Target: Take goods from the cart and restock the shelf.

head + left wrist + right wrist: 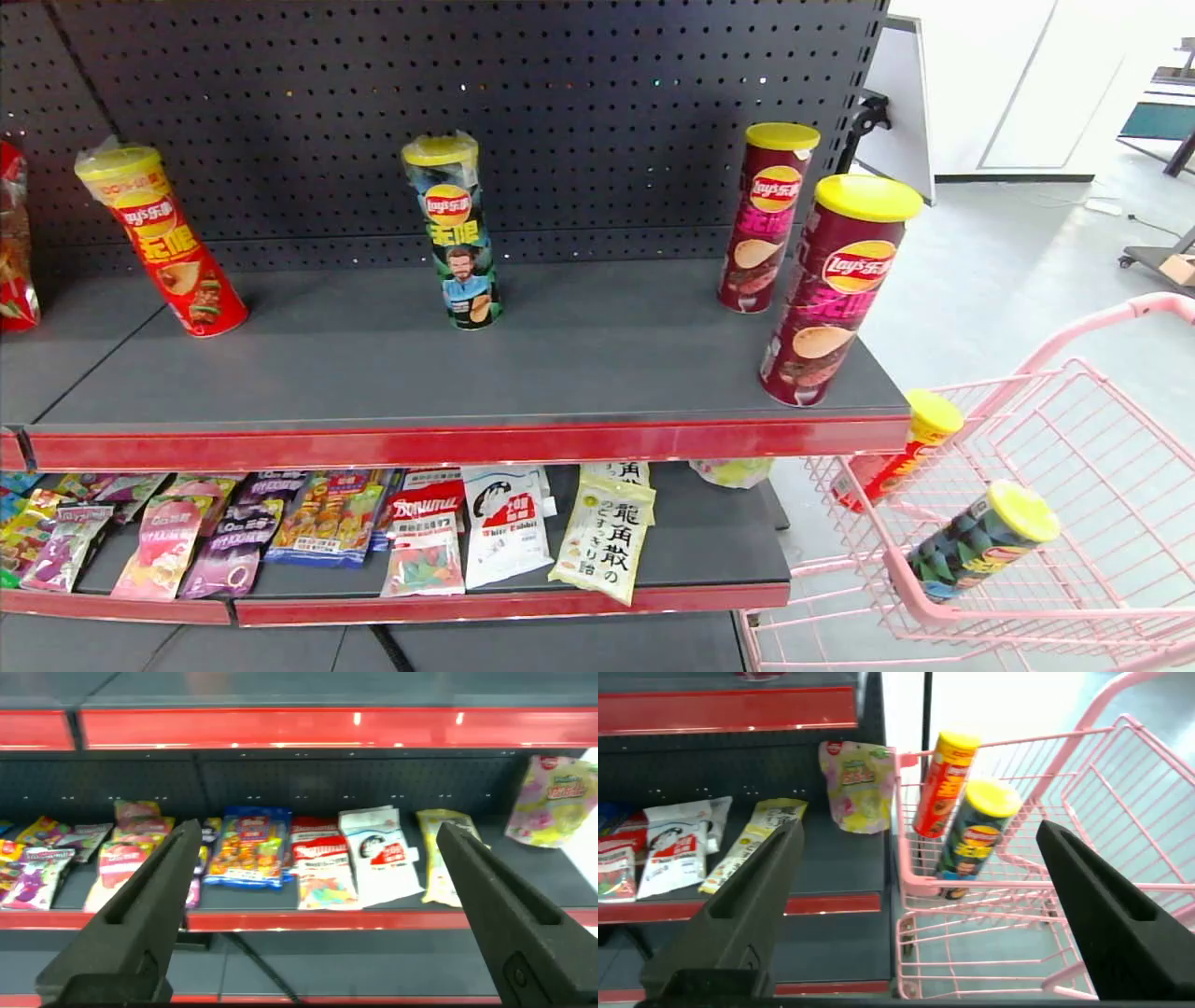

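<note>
The left gripper [308,919], its black jaws spread wide and holding nothing, faces the flat snack packets [245,847] on the lower shelf; the right gripper [915,919], likewise wide and empty, faces the pink wire cart [1046,616]; there the red cardboard tube with a yellow lid [943,784] and the dark green yellow-lidded tube [974,840] lean lids-up in the corner nearest the shelf, a little apart; the right arm is nearer, so the pick looks to be its job.

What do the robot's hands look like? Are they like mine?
Not much like yours. The left hand and the right hand each have just two long, flat, black fingers. The fingers are shaped like wedges, with a shallow groove along each one.
</note>
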You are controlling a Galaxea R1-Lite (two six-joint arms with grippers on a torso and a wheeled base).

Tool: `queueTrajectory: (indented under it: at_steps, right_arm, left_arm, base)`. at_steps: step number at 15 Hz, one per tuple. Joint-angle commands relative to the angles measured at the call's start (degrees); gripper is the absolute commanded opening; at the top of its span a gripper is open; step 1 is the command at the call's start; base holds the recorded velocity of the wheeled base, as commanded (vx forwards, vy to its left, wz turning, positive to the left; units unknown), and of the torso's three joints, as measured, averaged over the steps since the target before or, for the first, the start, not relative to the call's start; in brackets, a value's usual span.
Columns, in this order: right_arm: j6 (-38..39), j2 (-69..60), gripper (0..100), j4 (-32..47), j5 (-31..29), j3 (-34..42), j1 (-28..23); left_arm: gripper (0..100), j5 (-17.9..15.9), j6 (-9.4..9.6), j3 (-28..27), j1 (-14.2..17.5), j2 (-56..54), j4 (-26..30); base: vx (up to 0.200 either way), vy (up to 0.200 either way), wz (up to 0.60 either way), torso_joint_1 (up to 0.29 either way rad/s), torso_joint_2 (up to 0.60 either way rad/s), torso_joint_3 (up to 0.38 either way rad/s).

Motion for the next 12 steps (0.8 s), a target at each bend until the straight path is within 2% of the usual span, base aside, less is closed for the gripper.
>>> queueTrajectory:
  at_steps: [1,2,3,12]
  right_arm:
    - [0.0,0.1,100,0.0,0.0,0.0,0.0]
    - [0.0,0.1,100,0.0,0.0,0.0,0.0]
    - [0.0,0.1,100,0.0,0.0,0.0,0.0]
    - [0.1,0.1,100,0.0,0.0,0.0,0.0]
  left_arm:
    - [100,0.0,0.00,0.0,0.0,0.0,0.0]
    - [100,0.0,0.00,0.0,0.0,0.0,0.0]
    - [100,0.0,0.00,0.0,0.0,0.0,0.0]
    - [100,0.0,0.00,0.0,0.0,0.0,0.0]
  base:
    - [0.000,-0.200,0.00,0.002,0.01,0.002]
    - [0.000,-0.200,0.00,0.007,0.00,0.007]
    - [0.000,0.000,0.00,0.000,0.00,0.000]
    - [0.000,0.000,-0.60,0.004,0.00,0.001]
